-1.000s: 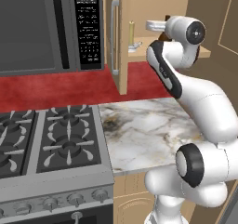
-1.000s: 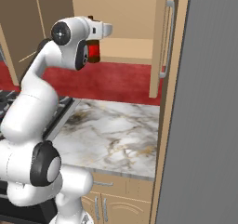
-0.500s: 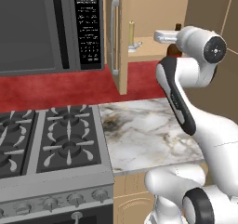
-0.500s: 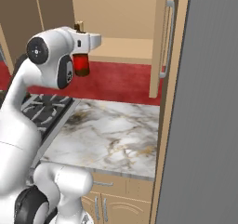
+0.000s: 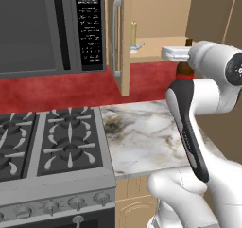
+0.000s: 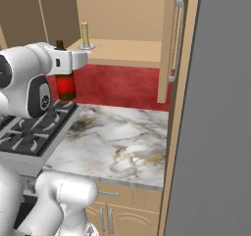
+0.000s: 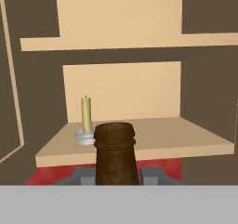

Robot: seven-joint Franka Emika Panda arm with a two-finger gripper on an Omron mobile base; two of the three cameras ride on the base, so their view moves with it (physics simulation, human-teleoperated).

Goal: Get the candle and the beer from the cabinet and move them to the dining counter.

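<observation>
Gripper [image 7: 116,174] fingers clamped on the beer [image 6: 65,81] neck, clear of the cabinet [image 7: 139,146]; carry upright, steady, leaving the candle [image 7: 86,115] undisturbed.

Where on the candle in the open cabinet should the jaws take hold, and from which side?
Grip the candle on its slim upright stick, above the silver holder, coming level from the cabinet open front. It stands near the shelf's front edge with nothing in the way.
</observation>
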